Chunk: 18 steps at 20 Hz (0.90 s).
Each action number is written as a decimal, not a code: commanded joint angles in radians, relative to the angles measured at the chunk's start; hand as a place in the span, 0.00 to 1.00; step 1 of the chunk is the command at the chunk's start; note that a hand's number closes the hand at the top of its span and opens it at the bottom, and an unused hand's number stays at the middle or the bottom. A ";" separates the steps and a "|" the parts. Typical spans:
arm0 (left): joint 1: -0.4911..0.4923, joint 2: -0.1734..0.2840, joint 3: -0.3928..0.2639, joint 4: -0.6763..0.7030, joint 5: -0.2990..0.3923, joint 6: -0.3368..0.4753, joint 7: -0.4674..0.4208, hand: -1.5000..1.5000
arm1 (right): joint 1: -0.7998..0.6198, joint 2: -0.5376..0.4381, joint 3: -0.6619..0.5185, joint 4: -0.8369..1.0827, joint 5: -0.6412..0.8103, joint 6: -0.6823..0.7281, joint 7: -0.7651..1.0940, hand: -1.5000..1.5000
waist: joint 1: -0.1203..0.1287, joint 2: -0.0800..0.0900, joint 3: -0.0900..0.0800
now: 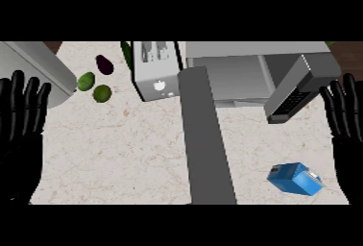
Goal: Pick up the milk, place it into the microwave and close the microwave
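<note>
Looking down from the head view, we see the pale marbled bench (120,153) spread across the middle of the scene. The milk (294,178), a blue carton, stands upright on the bench near the lower right, well apart from both of our hands. Above it, at the upper right, the microwave (234,72) stands open, its door (297,89) swung outward toward us at its left side, the dark control panel at its right. A long grey bar (205,144) runs down the bench from the microwave's front toward the lower edge; it is the open door, seen from above.

Our left hand (21,115) shows at the left edge, fingers straight and pointing up, spread wide and holding nothing. Our right hand (344,113) shows at the right edge, likewise with fingers straight and raised, nothing in it, just beside the microwave's control panel.

To the left of the microwave stands a white box-shaped object (156,77) that we cannot name. Farther left on the bench lie a dark purple vegetable (105,65) and two green fruits (93,87), close together, near a grey slab (39,65) at the upper left corner
</note>
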 commanded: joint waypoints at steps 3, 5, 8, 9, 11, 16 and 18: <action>-0.019 0.016 0.018 0.051 -0.012 -0.007 -0.029 0.00 | 0.139 -0.055 -0.032 -0.070 -0.190 0.185 -0.133 0.00 | 0.015 0.023 -0.029; -0.007 0.025 0.053 0.078 0.010 -0.007 -0.011 0.00 | 0.235 -0.091 0.026 -0.186 -0.269 0.300 -0.131 0.00 | -0.004 0.019 -0.028; 0.025 -0.025 0.037 0.103 0.059 0.008 0.075 0.00 | 0.301 -0.077 0.155 -0.172 -0.432 0.422 -0.116 0.00 | 0.000 0.018 -0.026; 0.066 -0.025 0.061 0.109 0.074 0.005 0.044 0.00 | 0.358 -0.103 0.143 -0.210 -0.485 0.455 -0.111 0.00 | -0.001 0.016 -0.027; 0.044 -0.026 0.035 0.099 0.073 0.000 0.087 0.00 | 0.462 -0.142 0.113 -0.184 -0.516 0.552 -0.194 0.00 | 0.000 0.019 -0.027; 0.262 -0.046 0.006 -0.012 0.098 -0.067 -0.024 0.00 | 0.677 -0.176 -0.007 -0.243 -0.550 0.712 -0.320 0.00 | 0.017 0.018 -0.029; 0.260 -0.039 0.017 0.024 0.100 -0.081 -0.055 0.00 | 0.706 -0.182 -0.081 -0.166 -0.563 0.793 -0.378 0.00 | 0.017 0.020 -0.029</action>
